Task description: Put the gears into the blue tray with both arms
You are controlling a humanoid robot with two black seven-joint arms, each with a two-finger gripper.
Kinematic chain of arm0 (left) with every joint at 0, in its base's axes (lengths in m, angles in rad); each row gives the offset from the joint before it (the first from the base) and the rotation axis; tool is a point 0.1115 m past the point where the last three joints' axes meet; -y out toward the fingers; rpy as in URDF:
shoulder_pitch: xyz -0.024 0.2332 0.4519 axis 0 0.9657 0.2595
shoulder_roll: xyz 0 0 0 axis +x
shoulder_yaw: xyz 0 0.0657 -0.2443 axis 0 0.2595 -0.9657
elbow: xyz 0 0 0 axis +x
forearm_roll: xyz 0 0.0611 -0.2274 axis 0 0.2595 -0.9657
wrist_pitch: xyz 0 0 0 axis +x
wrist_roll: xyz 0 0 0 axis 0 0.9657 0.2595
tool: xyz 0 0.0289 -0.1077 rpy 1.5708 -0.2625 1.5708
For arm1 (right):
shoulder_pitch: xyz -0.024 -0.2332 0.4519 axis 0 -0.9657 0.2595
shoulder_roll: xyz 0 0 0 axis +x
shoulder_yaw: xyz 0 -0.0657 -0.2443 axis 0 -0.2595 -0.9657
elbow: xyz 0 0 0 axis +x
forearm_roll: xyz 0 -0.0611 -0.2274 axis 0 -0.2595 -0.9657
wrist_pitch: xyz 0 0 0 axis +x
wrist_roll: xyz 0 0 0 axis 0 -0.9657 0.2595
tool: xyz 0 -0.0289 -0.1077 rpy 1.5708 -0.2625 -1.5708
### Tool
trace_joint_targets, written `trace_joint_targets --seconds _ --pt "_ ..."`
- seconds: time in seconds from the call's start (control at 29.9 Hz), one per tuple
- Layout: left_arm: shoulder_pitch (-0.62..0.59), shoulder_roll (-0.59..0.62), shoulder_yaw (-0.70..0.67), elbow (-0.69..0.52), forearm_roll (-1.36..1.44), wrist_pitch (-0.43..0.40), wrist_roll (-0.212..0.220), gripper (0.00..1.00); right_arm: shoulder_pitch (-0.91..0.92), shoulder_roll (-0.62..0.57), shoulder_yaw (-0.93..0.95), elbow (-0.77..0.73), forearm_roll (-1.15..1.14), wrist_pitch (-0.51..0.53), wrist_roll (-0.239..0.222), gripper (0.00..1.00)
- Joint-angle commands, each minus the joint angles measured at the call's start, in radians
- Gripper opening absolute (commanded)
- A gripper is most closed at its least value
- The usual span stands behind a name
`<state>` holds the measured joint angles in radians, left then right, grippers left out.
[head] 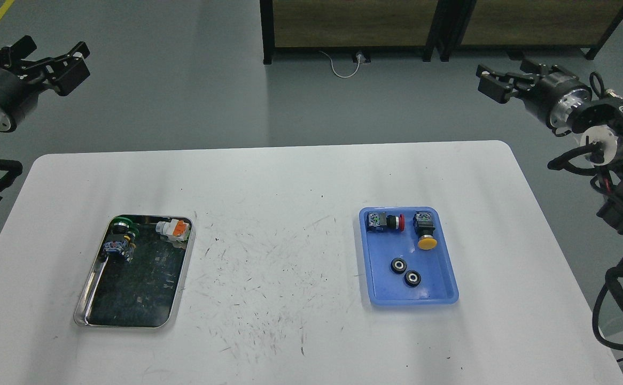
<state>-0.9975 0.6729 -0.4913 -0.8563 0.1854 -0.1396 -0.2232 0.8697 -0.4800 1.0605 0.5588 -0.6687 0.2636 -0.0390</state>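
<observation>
Two gears lie side by side in the blue tray (445,278) on the right half of the table: one gear (398,266) and, just right and nearer, the other gear (412,278). My left gripper (49,56) hangs open and empty high at the far left, beyond the table's back edge. At the far right my right gripper (504,80) is also raised behind the table, open, with nothing in it. Both are far from the tray.
The blue tray also holds a red-capped switch (386,221) and a yellow-capped switch (425,231). A silver metal tray (92,299) at the left holds a green-capped switch (122,238) and an orange-and-white part (174,229). Dark cabinets (354,27) stand beyond the table.
</observation>
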Motion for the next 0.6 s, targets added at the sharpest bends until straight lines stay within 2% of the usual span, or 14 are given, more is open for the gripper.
trace_joint_targets --seconds 0.0,0.1,0.27,0.57 --pt "-0.001 0.002 -0.003 -0.004 0.005 0.002 -0.056 0.98 0.006 0.023 0.010 0.018 -0.023 -0.001 0.028 1.00" --pt "-0.001 0.002 -0.004 -0.006 0.012 0.011 -0.079 0.98 0.005 0.031 0.044 0.029 -0.023 -0.010 0.033 1.00" --pt "0.000 0.011 0.013 -0.004 0.032 0.044 -0.067 0.98 0.000 0.032 0.116 0.043 -0.011 -0.023 0.033 1.00" --pt "0.000 0.043 -0.003 -0.017 0.082 0.049 -0.079 0.98 -0.006 0.057 0.119 0.055 0.003 -0.116 0.033 1.00"
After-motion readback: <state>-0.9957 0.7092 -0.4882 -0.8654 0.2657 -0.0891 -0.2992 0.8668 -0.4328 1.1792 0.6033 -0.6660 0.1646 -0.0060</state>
